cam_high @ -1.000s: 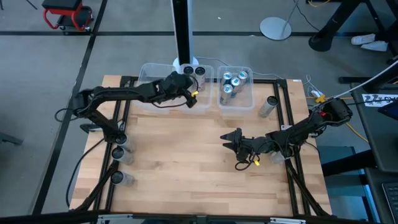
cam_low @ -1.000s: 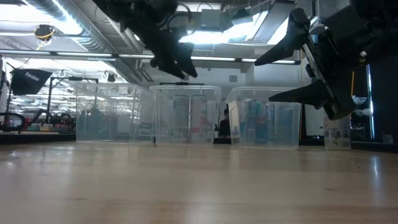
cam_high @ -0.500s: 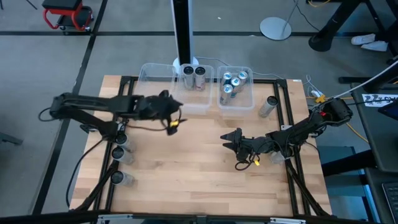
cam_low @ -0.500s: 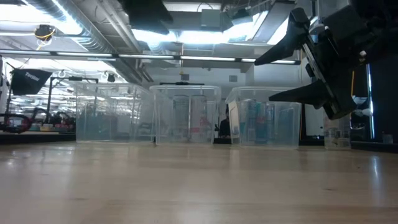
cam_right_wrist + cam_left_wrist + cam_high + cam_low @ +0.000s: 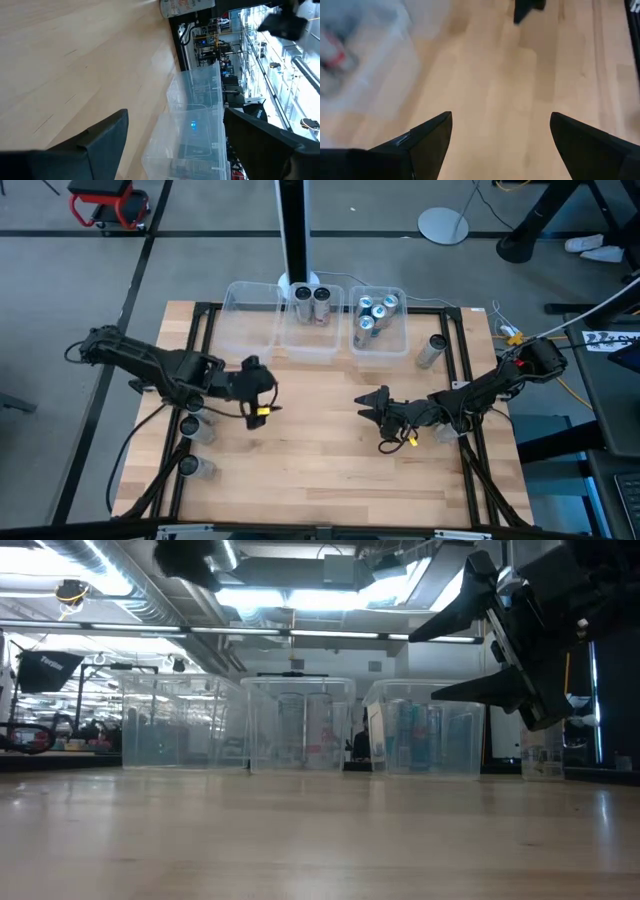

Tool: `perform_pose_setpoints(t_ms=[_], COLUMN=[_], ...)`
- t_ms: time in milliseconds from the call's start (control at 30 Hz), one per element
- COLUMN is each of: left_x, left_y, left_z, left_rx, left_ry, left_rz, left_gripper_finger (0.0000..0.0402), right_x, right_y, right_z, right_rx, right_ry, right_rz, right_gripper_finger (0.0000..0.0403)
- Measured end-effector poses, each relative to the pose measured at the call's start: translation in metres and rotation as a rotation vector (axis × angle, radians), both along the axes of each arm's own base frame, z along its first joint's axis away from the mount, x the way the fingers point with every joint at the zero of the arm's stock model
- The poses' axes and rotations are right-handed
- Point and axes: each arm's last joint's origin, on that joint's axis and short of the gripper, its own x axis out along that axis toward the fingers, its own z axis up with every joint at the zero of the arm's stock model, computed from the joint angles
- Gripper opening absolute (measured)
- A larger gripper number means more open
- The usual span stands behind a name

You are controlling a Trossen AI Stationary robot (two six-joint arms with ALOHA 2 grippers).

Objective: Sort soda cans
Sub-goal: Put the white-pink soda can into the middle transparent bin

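My left gripper (image 5: pixel 262 392) hung spread and empty over bare table (image 5: pixel 320 470). Right gripper (image 5: pixel 375 408) waited mid-table, spread too. Loose soda cans (image 5: pixel 191 426) stood near, on the left edge; judged best to approach low, jaws straddling one upright.

Two dark fingers (image 5: pixel 95 145) spread wide, empty, over the wooden table (image 5: pixel 60 65); clear bins (image 5: pixel 192 127) beyond.

Soda cans (image 5: pixel 375 313) upright in bins, seemingly sorted.
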Motion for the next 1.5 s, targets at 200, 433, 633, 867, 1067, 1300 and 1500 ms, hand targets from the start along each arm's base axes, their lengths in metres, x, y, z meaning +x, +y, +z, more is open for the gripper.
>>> perform_pose_setpoints(t_ms=[200, 433, 633, 867, 1067, 1300, 1500], left_x=[-0.015, -0.038, -0.043, -0.014, 0.011, 0.016, 0.0], left_y=[-0.016, -0.027, -0.036, -0.05, -0.072, -0.103, -0.127], left_z=[-0.008, -0.018, -0.019, 0.004, 0.016, 0.005, 0.02], left_rx=[-0.112, -0.221, -0.346, -0.291, -0.155, -0.142, -0.229], left_ry=[0.095, 0.283, 0.336, 0.074, 0.026, 0.374, 0.516], left_rz=[0.087, 0.201, 0.218, -0.03, -0.185, -0.047, 0.109], left_gripper_finger=[0.0324, 0.0324, 0.0324, 0.0324, 0.0324, 0.0324, 0.0324], right_x=[0.0, 0.0, 0.0, 0.0, 0.0, 0.003, 0.008], right_y=[0.0, 0.0, -0.001, -0.001, -0.001, 0.002, 0.004], right_z=[0.0, 0.0, 0.001, 0.001, 0.001, -0.005, -0.01], right_rx=[0.0, -0.003, -0.003, -0.011, -0.008, 0.053, 0.068], right_ry=[0.0, -0.001, -0.007, -0.007, -0.011, -0.004, -0.038], right_rz=[0.0, -0.001, -0.011, -0.009, -0.009, 0.003, 0.005], right_gripper_finger=[0.0326, 0.0326, 0.0326, 0.0326, 0.0326, 0.0326, 0.0326])
